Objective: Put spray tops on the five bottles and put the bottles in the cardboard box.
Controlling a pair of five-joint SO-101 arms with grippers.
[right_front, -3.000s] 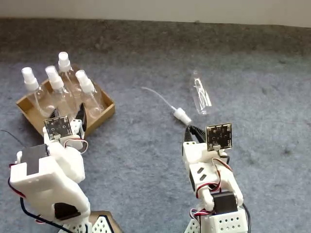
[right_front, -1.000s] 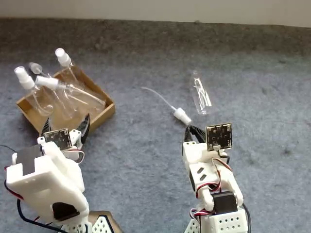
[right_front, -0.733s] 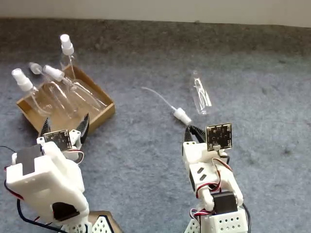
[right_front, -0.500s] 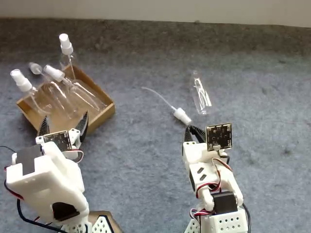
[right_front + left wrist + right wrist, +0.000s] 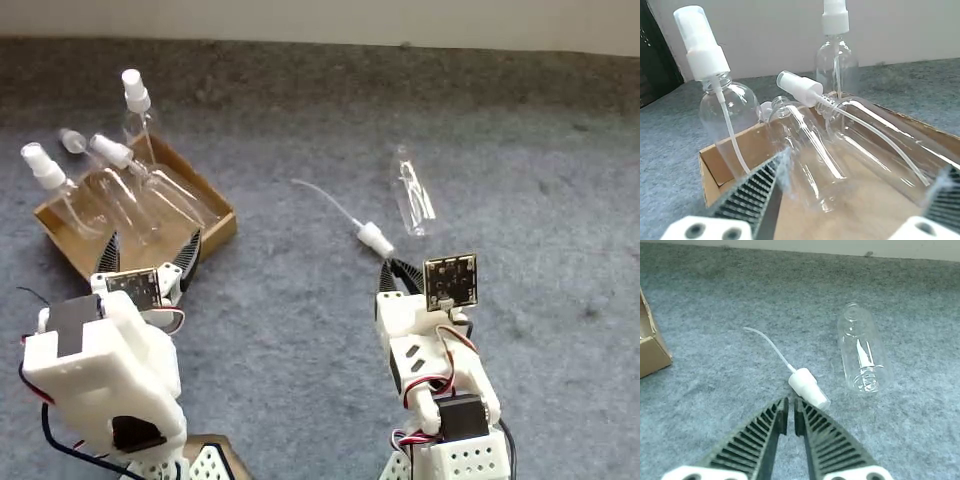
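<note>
While the right gripper [image 5: 791, 404] is hanging nearly shut and empty, the spray top [image 5: 809, 387] is lying just beyond, midway across the carpet [image 5: 700, 305]: likely light, slick, best pinched at its collar; farther off, the capless bottle [image 5: 862, 352] is lying sideways.

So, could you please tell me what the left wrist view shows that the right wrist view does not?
Left wrist view's own: clear plastic bottles with white spray tops, two upright and others tipped over, beyond the open left end effector. Right wrist view's own: a loose white spray top with thin tube and an uncapped clear bottle, both lying on the grey carpet beyond the shut right end effector. Shared: the brown cardboard box, just its corner in the right wrist view, and that carpet.
</note>
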